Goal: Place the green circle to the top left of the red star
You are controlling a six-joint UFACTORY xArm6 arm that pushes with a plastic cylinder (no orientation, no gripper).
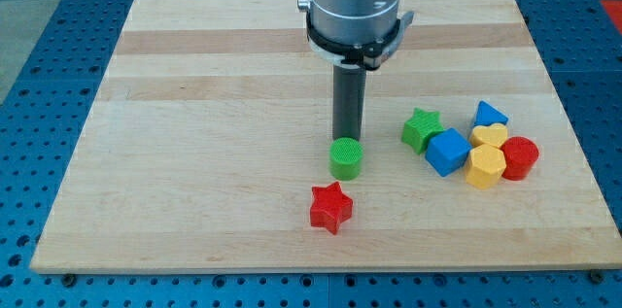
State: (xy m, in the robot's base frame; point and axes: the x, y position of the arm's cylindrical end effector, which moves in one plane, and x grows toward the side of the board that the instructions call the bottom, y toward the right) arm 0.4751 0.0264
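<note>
The green circle is a short green cylinder on the wooden board near the middle. The red star lies just below it and slightly to the view's left, a small gap between them. My tip stands right at the top edge of the green circle, touching or almost touching it. The rod rises straight up from there into the grey arm housing.
A cluster sits at the view's right: a green star, a blue cube, a blue triangle, a yellow heart, a yellow hexagon and a red cylinder. The board's edge runs along the bottom.
</note>
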